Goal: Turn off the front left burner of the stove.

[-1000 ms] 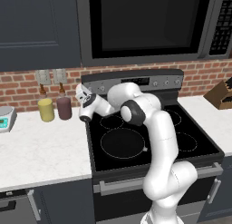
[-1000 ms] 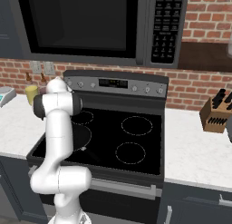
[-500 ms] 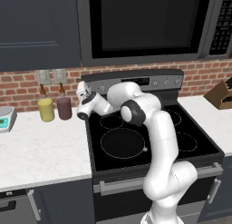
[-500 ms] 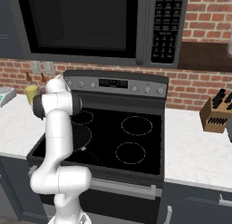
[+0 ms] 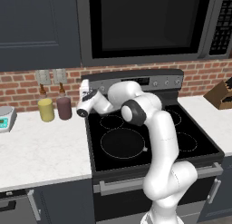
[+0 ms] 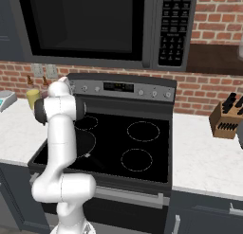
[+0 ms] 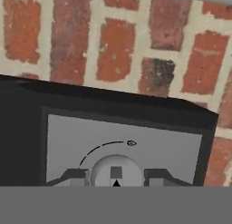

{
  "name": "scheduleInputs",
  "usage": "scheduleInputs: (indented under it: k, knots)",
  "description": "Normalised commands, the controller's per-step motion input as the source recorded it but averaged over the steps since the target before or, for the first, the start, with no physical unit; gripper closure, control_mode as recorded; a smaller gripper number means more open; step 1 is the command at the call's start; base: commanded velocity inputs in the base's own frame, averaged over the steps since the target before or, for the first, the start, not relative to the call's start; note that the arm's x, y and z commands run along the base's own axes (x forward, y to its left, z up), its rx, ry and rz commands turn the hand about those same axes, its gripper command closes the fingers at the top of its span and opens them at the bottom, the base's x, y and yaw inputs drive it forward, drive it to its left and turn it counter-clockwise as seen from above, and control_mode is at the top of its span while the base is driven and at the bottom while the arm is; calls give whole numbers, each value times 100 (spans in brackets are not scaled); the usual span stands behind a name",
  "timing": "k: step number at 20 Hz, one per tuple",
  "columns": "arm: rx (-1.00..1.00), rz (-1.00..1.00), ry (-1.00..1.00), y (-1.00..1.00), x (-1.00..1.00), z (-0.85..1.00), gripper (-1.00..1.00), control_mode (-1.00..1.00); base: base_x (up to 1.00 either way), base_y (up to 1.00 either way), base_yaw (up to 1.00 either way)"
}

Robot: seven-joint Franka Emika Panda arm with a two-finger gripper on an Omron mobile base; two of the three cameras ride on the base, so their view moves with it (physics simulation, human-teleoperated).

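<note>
Wrist turned a little; jaws (image 7: 116, 178) stay clamped either side of knob (image 7: 116, 170).

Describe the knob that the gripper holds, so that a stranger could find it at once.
Start at the stove under the microwave and look at its grey panel. The knob sits at the panel's left end, between the gripper tips. Unlike the knobs right of the display, it stands nearest the two bottles.

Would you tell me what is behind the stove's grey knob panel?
Behind the knob panel rises the red brick wall; the panel covers the wall's lower part. The gripper is shut on a knob.
</note>
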Motion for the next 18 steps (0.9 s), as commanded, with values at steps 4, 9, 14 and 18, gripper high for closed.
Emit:
scheduleInputs:
  k: [4, 9, 14, 18]
  knots:
    - [37, 0, 0, -11, 0, 0, 100, -100, 0, 0, 0]
    - [38, 0, -1, -12, 0, 0, 100, -100, 0, 0, 0]
    - [36, 0, -1, -12, 0, 0, 100, -100, 0, 0, 0]
    - [37, 0, -1, -10, 0, 0, 100, -100, 0, 0, 0]
